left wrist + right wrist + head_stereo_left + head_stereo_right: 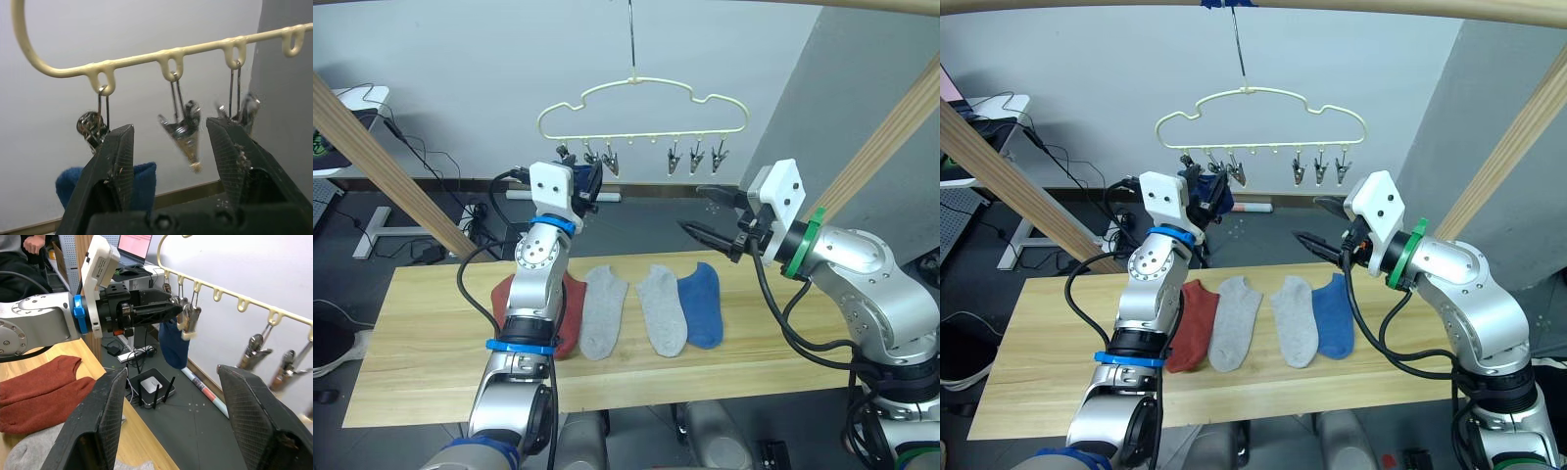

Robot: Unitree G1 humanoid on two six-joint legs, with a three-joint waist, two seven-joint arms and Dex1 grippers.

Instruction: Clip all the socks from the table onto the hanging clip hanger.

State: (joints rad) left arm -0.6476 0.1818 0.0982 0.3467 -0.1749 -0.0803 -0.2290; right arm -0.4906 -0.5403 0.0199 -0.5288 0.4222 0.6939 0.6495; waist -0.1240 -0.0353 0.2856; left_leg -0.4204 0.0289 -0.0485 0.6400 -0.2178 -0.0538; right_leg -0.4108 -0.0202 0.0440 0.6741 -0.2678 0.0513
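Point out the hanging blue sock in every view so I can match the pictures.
Left eye view: blue sock at the left hand, under the clip hanger's leftmost clips.
Right eye view: same spot.
Left wrist view: low, behind a finger.
Right wrist view: hanging mid-picture.
Shared landmark: the clip hanger.

Your backdrop: pale grey wall (pixel 460 69) behind, darker grey panel (pixel 842 108) at right. Dark floor (pixel 646 220) below, strewn with black cables (pixel 421 157). Thick wooden poles (pixel 386 162) slant in from both sides. A white desk leg (pixel 374 233) stands far left. A small black router (pixel 152 387) sits on the floor.
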